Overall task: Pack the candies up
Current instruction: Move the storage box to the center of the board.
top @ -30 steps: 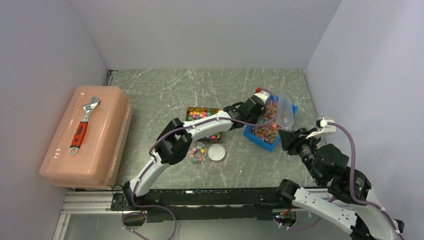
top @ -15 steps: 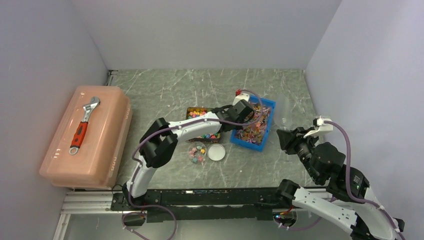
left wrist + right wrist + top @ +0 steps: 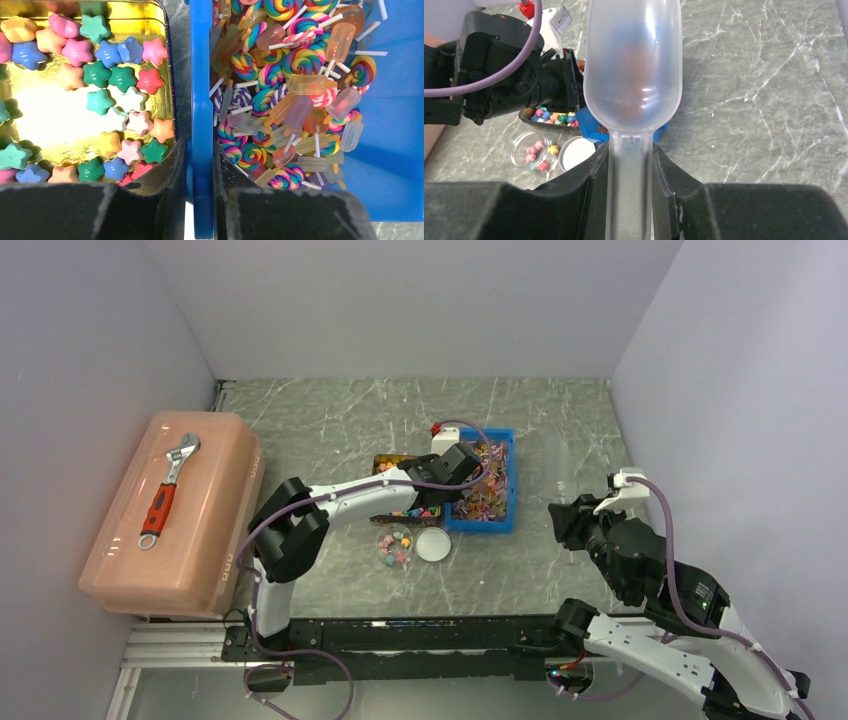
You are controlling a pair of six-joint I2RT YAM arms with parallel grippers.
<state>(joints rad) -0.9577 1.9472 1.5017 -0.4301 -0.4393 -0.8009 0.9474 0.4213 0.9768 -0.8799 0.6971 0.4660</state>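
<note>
Star-shaped pastel candies (image 3: 107, 90) lie in a gold tin (image 3: 167, 75), which also shows under the left arm in the top view (image 3: 412, 510). A few more candies sit in a small clear jar (image 3: 393, 543), its white lid (image 3: 433, 544) beside it. My left gripper (image 3: 200, 150) is shut on the left wall of a blue bin (image 3: 200, 100) full of lollipops and ice-pop sweets (image 3: 290, 75); the bin (image 3: 478, 527) stands against the tin. My right gripper (image 3: 630, 150) is shut on the handle of an empty clear plastic scoop (image 3: 633, 60), held above the table to the right of the bin (image 3: 566, 468).
A peach plastic box (image 3: 205, 530) with an adjustable wrench (image 3: 168, 490) on its lid stands at the left. Walls close in the left, back and right sides. The jar (image 3: 530, 150) and lid (image 3: 576, 154) lie just in front of the tin.
My left gripper has pulled the blue bin leftwards until it sits against the tin. My right gripper, holding the scoop, has barely moved.
</note>
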